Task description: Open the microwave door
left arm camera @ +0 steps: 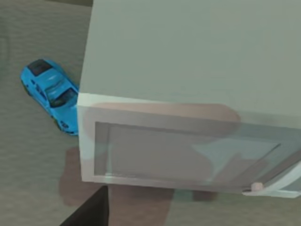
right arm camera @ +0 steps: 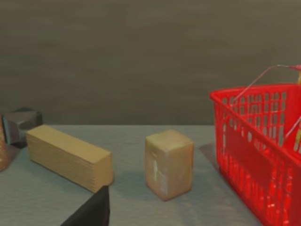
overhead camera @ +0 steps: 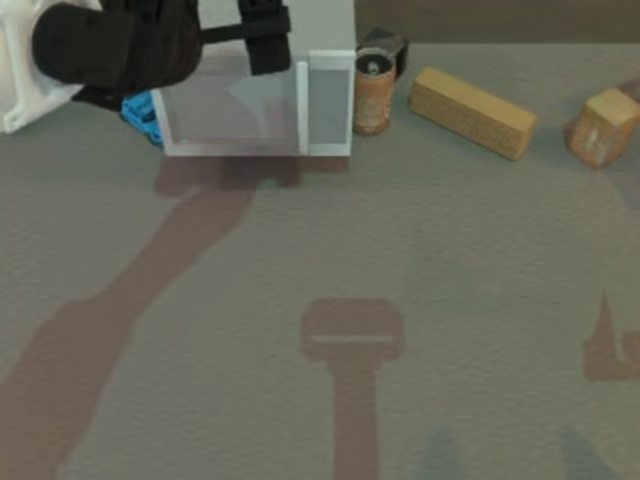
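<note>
Your left hand (overhead camera: 268, 40) hangs over the microwave (overhead camera: 330, 30) at the tabletop's (overhead camera: 400, 300) far edge; whether it is spread cannot be told. Below it, the microwave door (left arm camera: 188, 153) looks shut, its handle (overhead camera: 302, 105) at the hand's near side, apparently ready for hooking. Your right arm is out of view.

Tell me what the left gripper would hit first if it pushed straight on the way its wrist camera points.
Probably the flat top of the boxy white-silver microwave, or its silver-framed door; depth is unclear. The left gripper's fingertips are barely visible.
</note>
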